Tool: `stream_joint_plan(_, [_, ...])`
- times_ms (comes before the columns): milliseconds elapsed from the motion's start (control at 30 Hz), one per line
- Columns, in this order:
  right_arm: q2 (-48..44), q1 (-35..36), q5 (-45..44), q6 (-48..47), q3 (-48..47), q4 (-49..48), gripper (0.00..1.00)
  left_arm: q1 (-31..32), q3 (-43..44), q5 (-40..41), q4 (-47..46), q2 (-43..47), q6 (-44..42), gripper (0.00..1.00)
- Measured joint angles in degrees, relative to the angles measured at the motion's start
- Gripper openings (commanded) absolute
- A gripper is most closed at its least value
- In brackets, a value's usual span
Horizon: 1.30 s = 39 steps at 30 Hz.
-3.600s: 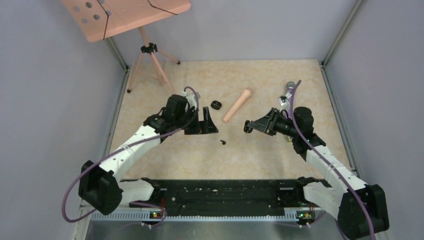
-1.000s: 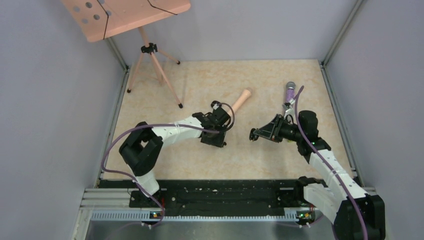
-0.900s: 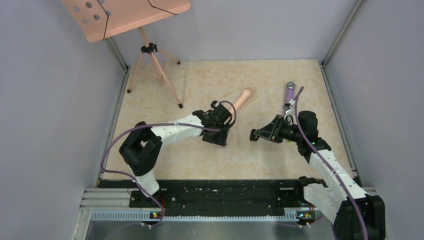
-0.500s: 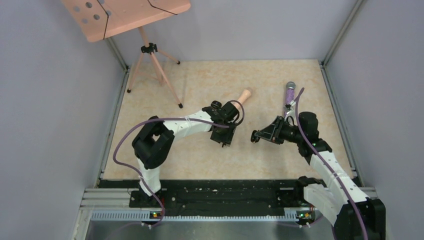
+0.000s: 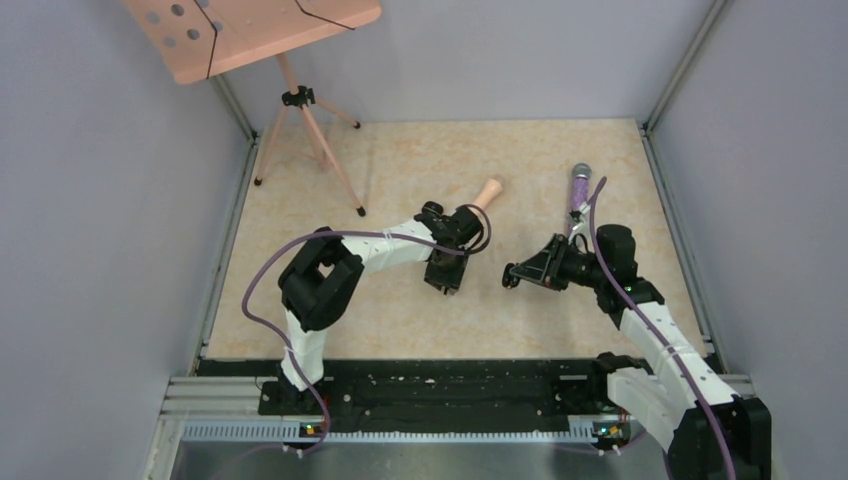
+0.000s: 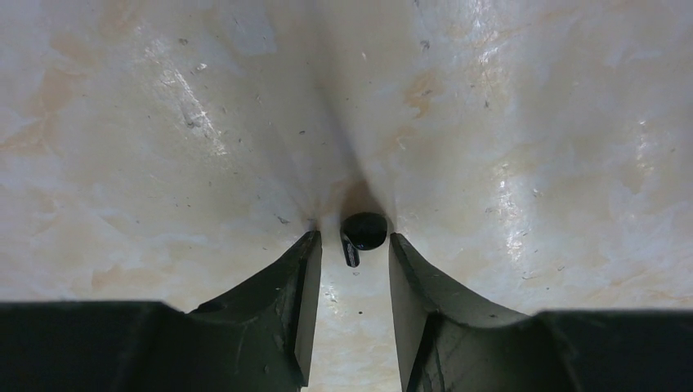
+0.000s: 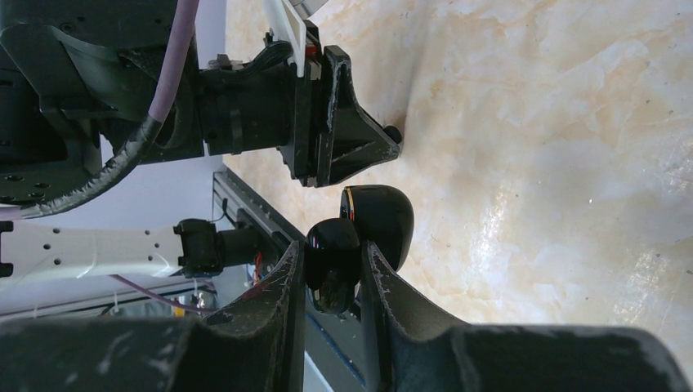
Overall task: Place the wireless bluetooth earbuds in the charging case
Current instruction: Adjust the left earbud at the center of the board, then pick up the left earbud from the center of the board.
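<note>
1. The left claw (image 6: 351, 238) is released: its jaws stand apart with bare table (image 6: 531, 122) showing between them, and they grip nothing.
2. One earbud (image 6: 364, 229) lies on the table right at the mouth of that gap. Its round body is just ahead of the tips, a little nearer the right-hand jaw in the left wrist view.
3. Its short stem points back towards the wrist and slants slightly to the left-hand jaw. So the long axis runs roughly along the claw's reach and across the closing line.
4. We judge that a small advance, then closing, would take the bud across its narrow width.
5. The right claw (image 7: 331, 247) is clenched on the case (image 7: 382, 214) and holds it off the table.
6. The case appears hinged open, though from this angle we cannot see its inside or whether a second bud already sits there.
7. The left arm is plainly the nearer one to the bud. In the top view the held case hangs near it on the right, apart from the left claw.
</note>
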<state>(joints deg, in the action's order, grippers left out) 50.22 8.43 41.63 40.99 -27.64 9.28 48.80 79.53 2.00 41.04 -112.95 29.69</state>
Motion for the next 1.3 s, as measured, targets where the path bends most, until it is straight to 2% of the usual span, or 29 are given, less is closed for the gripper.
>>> stream_joint_plan(400, [-0.02, 0.00, 0.00, -0.50, 0.00, 0.20, 0.00, 0.07, 2.21, 0.66, 1.09, -1.53, 0.42, 0.38])
stream_joint_plan(800, [-0.35, 0.00, -0.04, -0.52, 0.00, 0.20, 0.00, 0.07, 2.34, 1.27, 1.42, -1.68, 0.63, 0.23])
stream_joint_plan(867, [-0.35, 0.00, -0.04, -0.52, 0.00, 0.20, 0.00, 0.11, 2.34, 1.27, 1.42, -1.68, 0.66, 0.25])
stream_joint_plan(967, [-0.35, 0.00, -0.04, -0.52, 0.00, 0.20, 0.00, 0.11, 2.34, 1.36, 1.44, -1.68, 0.68, 0.39])
stream_joint_plan(1033, [-0.35, 0.00, -0.04, -0.52, 0.00, 0.20, 0.00, 0.11, 2.34, 1.40, 1.29, -1.68, 0.79, 0.44])
stream_joint_plan(1300, [-0.35, 0.00, -0.07, -0.52, 0.00, 0.20, 0.00, 0.50, 2.43, 3.61, 1.55, -1.68, 5.05, 0.43])
